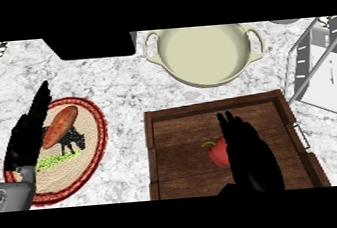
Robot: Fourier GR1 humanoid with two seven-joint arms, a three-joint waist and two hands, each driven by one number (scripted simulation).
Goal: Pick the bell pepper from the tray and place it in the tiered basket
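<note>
A red bell pepper (216, 154) with a green stem lies in the middle of the dark wooden tray (180, 130). My right hand (247, 150) hangs over the tray, its fingers straight and pointing away, covering the pepper's right side. The tiered basket (323, 68), a grey wire frame with white shelves, stands at the right edge, just beyond the tray's far right corner. At the left my left hand (27, 139) rests open, fingers up, over the edge of a woven plate.
A woven plate with a red rim (95, 137) holds a sweet potato (60, 126) at the left. A cream two-handled pot (204, 53) stands behind the tray. A black block (92, 46) sits at the back left.
</note>
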